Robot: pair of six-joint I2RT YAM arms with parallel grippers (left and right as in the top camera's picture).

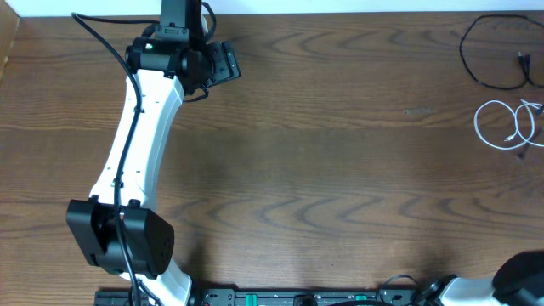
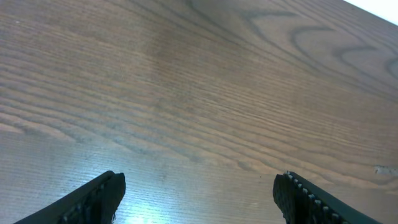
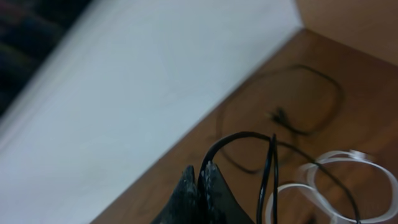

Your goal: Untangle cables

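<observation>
Plainly, both cables lay at the far right of the bench [image 1: 323, 170]. The black cable [image 1: 463, 51] made a loose loop in the far right corner, with a small plug end inside the loop. The white cable [image 1: 517, 121] sat coiled in a couple of small loops just nearer along the right edge. From overhead a strip of bare wood showed between the two cords. The frame cut both off at the right edge, so whether they crossed there could not be told.

The left arm [image 1: 136, 127] reached from the near left side up towards the far edge. The left fingers [image 1: 228, 62] pointed right, well apart from both cables. In the left wrist view they stood wide apart over bare wood, with nothing between them.

Only a bit of the right arm [image 1: 523, 276] showed at the near right corner. In its wrist view the right fingers [image 3: 200, 186] were pressed together and held a black cable. This cable curved just beside them. Beyond it lay the blurred black loop, with the white loops to its right.
</observation>
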